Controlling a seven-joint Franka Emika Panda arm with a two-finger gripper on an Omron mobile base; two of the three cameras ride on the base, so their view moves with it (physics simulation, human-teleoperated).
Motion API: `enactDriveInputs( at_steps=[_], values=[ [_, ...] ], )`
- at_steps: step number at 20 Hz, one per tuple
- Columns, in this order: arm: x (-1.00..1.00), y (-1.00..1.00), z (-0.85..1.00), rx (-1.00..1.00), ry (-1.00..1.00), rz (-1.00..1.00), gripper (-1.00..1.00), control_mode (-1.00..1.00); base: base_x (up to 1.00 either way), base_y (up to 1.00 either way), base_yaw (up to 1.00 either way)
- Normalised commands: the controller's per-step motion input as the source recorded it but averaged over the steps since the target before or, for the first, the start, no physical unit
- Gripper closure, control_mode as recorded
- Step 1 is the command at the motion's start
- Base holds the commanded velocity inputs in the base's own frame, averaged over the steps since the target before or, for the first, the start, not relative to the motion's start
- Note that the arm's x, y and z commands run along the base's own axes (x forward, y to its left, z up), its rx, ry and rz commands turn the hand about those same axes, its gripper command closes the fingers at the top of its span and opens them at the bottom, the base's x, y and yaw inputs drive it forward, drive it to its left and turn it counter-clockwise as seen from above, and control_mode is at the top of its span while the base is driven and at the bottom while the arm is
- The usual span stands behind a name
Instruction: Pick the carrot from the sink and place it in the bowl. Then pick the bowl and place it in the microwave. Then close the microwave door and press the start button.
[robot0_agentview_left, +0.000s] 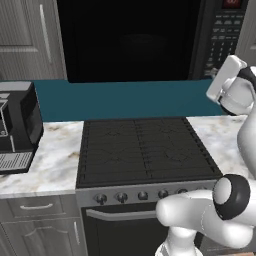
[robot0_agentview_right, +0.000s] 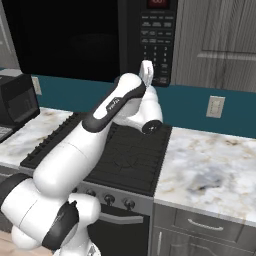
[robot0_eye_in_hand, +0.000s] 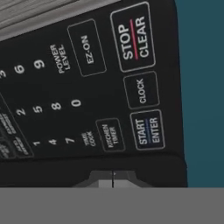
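A rendered kitchen: a marbled worktop (robot0_agentview_left: 50, 160) runs either side of a black gas stove (robot0_agentview_left: 145, 150), with a teal wall behind and a dark appliance, perhaps a coffee machine (robot0_agentview_left: 15, 125), at the far left. Above the stove hangs the black microwave (robot0_agentview_left: 135, 40), its door (robot0_agentview_left: 125, 40) apparently shut across the front. Your end effector (robot0_eye_in_hand: 113, 179) is raised to the keypad panel (robot0_agentview_right: 156, 45) on the microwave's right side, its two fingertips pressed together with nothing between them.

In the hand view, the START/ENTER button (robot0_eye_in_hand: 148, 130) sits just beyond the fingertips and a little to one side, below CLOCK (robot0_eye_in_hand: 141, 91) and STOP/CLEAR (robot0_eye_in_hand: 133, 37).

You have nothing to grasp here. The button is likely a stiff, flat pad needing a short, straight push from the closed fingertips, centred so you avoid CLOCK beside it.
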Motion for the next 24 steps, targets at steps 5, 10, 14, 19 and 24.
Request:
enactDriveInputs(
  at_steps=[5,10,14,19,24],
  values=[
    [0.36,-0.10,-0.18,0.00,0.00,0.00,1.00,-1.00,0.00,0.00,0.00],
    [0.31,-0.07,-0.19,0.00,0.00,0.00,1.00,-1.00,0.00,0.00,0.00],
    [0.39,-0.09,-0.11,0.00,0.00,0.00,1.00,-1.00,0.00,0.00,0.00],
    [0.43,-0.07,-0.07,0.00,0.00,0.00,1.00,-1.00,0.00,0.00,0.00],
    [0.28,-0.02,-0.20,0.00,0.00,0.00,1.00,-1.00,0.00,0.00,0.00]
  ],
)
